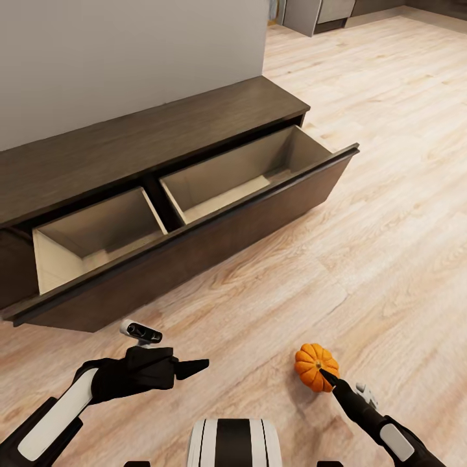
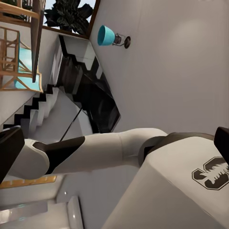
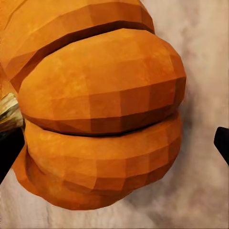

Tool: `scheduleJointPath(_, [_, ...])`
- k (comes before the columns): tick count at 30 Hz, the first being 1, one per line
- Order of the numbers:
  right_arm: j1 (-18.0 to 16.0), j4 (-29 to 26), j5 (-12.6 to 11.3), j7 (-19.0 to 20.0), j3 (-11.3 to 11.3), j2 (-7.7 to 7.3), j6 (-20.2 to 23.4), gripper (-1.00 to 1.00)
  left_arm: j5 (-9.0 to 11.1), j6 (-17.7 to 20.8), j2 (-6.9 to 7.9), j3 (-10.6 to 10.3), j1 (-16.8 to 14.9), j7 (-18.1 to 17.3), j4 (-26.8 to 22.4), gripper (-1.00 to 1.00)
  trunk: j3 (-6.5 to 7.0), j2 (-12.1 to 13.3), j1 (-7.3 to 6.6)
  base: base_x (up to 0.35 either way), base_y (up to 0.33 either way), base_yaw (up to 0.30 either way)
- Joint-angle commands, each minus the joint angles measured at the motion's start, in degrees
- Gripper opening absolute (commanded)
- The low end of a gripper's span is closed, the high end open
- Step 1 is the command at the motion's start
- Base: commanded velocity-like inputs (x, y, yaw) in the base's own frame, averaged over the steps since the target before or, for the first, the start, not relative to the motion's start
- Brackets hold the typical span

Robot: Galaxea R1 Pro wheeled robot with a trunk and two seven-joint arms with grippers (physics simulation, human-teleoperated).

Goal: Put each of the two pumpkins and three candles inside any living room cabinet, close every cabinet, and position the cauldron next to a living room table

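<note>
An orange pumpkin (image 1: 316,366) rests on the wood floor at the lower right, with my right gripper (image 1: 325,375) open over it. In the right wrist view the pumpkin (image 3: 100,119) sits between the dark fingertips (image 3: 9,155). The long dark-brown cabinet (image 1: 149,136) runs along the wall ahead. Its wide drawer (image 1: 194,253) is pulled out, showing two pale beige compartments (image 1: 240,175) with nothing in them. My left gripper (image 1: 188,368) hovers low in front of the drawer, open, with nothing between its fingers (image 2: 9,148).
A pale wall (image 1: 130,52) rises behind the cabinet. Light wood plank floor (image 1: 389,194) stretches to the right and far back, where a grey unit (image 1: 318,13) stands. The open drawer front juts out over the floor towards my base (image 1: 233,444).
</note>
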Motion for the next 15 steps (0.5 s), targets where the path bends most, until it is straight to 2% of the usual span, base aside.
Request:
scheduleJointPath(1, [-0.01,0.00,-0.45,0.14,-0.22,0.01,0.54,1.00,0.22,0.22,0.05,-0.12,-0.05,-0.10,0.02,1.00,-0.03,-0.01,0.00,0.051,0.025,0.000])
scheduleJointPath(8, [-0.05,0.00,-0.45,0.14,-0.22,0.01,0.49,1.00,0.22,0.22,0.05,-0.12,-0.05,-0.10,0.02,1.00,-0.03,-0.01,0.00,0.012,0.005,0.000])
scheduleJointPath(15, [-0.04,0.00,-0.45,0.13,-0.22,0.01,0.55,1.00,0.22,0.22,0.05,-0.12,-0.05,-0.10,0.02,1.00,-0.03,-0.01,0.00,0.089,0.000,0.000])
